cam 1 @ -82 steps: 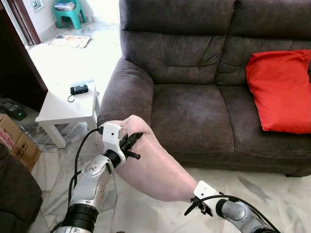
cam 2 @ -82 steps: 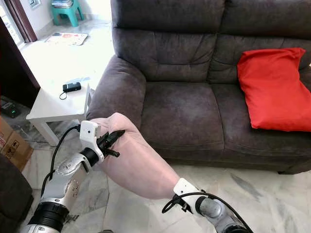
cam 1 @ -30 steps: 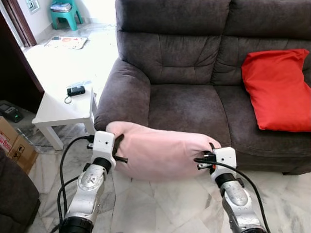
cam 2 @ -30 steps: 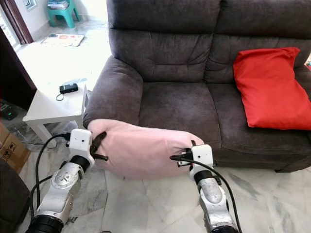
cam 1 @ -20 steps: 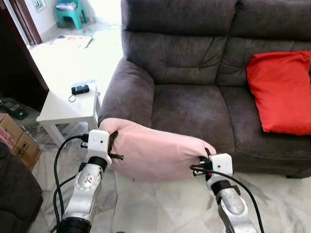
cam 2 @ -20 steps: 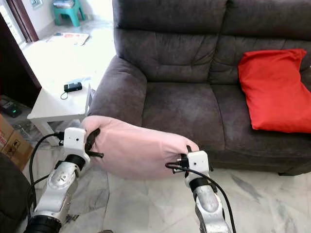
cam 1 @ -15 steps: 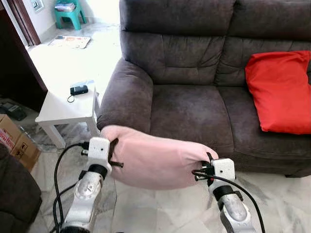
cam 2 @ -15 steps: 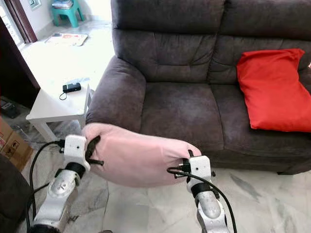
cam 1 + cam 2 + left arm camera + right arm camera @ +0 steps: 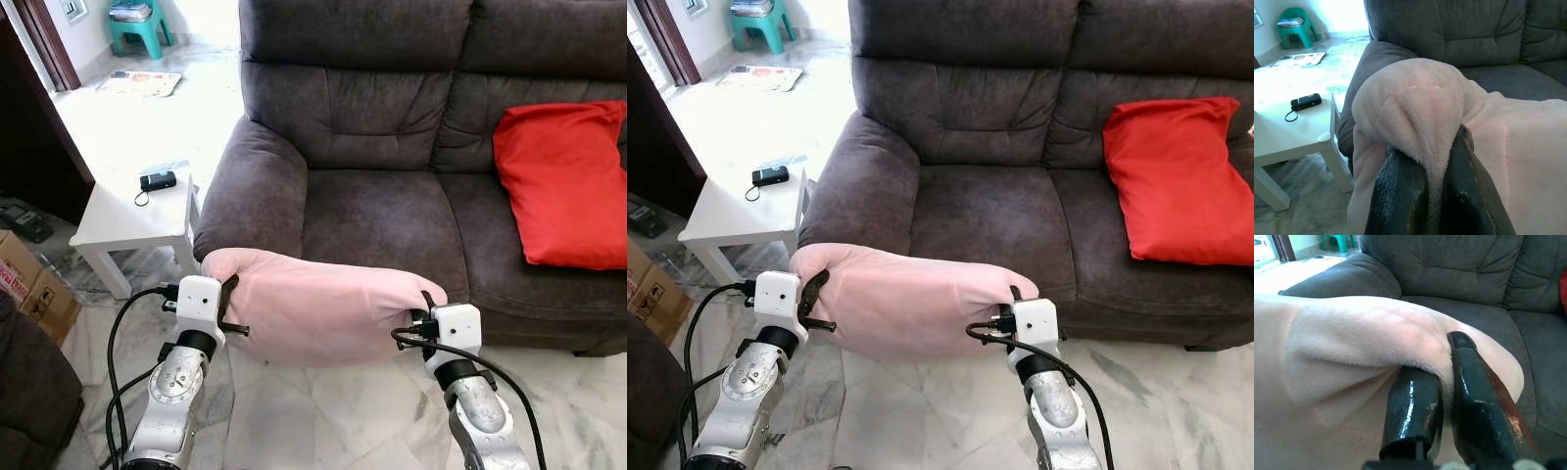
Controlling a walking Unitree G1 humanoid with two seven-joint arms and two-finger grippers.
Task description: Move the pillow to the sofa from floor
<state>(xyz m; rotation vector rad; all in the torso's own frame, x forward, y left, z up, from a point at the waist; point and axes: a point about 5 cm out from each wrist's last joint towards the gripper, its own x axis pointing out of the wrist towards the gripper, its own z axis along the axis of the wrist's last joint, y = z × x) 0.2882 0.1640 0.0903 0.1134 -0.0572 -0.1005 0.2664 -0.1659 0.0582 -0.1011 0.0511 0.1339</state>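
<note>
Left eye view: the pink pillow [image 9: 318, 308] hangs in the air between the two arms, its long axis running left to right, roughly level, parallel to the front edge of the sofa [image 9: 382, 211]. It sits just in front of the left seat cushion, above the marble floor [image 9: 323, 421], not resting on either. The pillow is a soft, plush fleece, oblong and rounded, sagging a little in the middle.

The left gripper [image 9: 231, 305] has its jaws pinched tight on the pillow's left end; in the left wrist view the fleece bunches up between the two black fingers [image 9: 1400, 196]. The right gripper [image 9: 423, 311] has its jaws clamped on the right end, and the right wrist view shows a fold of fleece squeezed between the glossy black fingers [image 9: 1413, 406].

The sofa is dark grey-brown, with a suede-like nap, stitched panels and a fat rounded armrest on the left. A red cushion [image 9: 563, 181] leans on the far right seat. Left of the armrest stands a small white table; on its tabletop [image 9: 122, 215] lies a black device [image 9: 157, 181] with a cord. At the near left is a cardboard box [image 9: 24, 284] with red print too small to read. Far left, a green stool [image 9: 137, 24] holds stacked items.
</note>
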